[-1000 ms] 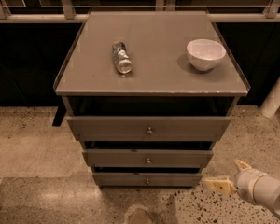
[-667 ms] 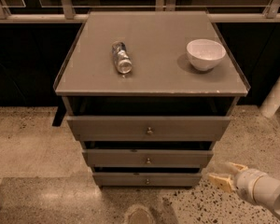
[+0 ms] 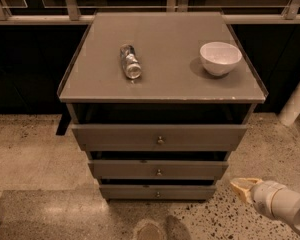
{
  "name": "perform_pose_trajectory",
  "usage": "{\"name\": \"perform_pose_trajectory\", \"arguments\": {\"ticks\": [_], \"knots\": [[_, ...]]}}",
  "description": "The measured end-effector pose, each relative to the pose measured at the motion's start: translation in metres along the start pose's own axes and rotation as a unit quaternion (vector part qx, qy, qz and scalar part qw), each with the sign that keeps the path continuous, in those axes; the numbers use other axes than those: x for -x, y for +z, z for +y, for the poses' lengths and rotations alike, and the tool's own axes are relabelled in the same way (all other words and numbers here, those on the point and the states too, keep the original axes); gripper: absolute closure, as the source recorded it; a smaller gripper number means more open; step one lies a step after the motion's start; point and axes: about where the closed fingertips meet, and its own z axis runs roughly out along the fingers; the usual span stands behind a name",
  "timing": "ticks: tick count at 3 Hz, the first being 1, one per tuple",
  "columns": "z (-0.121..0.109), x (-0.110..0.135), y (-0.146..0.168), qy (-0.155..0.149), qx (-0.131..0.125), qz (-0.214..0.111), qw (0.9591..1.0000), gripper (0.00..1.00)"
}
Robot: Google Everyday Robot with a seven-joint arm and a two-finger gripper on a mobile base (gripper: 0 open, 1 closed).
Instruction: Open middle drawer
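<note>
The grey cabinet has three drawer fronts, each with a small round knob. The middle drawer (image 3: 190, 169) is the medium-sized front, between the wide top drawer (image 3: 120, 137) and the thin bottom drawer (image 3: 130, 191). Its knob (image 3: 158, 172) sits at its centre. All three fronts stand stepped, with dark gaps above them. My gripper (image 3: 244, 186) is low at the right, on a white wrist, just right of the cabinet's lower corner and apart from the drawers. It holds nothing that I can see.
A clear bottle (image 3: 130, 61) lies on its side on the cabinet top (image 3: 165, 39), and a white bowl (image 3: 220, 57) stands at its right. A white post (image 3: 296, 104) stands at the far right. Speckled floor (image 3: 35, 154) surrounds the cabinet.
My gripper has nearly closed, so its fingers now show as one tan shape. The drawers, bottle and bowl have not moved.
</note>
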Motion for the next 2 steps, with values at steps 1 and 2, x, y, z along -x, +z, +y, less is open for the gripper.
{"name": "perform_pose_trajectory", "arguments": {"ticks": [1,2], "knots": [[-0.005,-0.008,0.017,0.015,0.006,-0.027,0.9995,1.0],[-0.018,-0.004,0.055,0.033,0.037,-0.084,0.9953,1.0]]}}
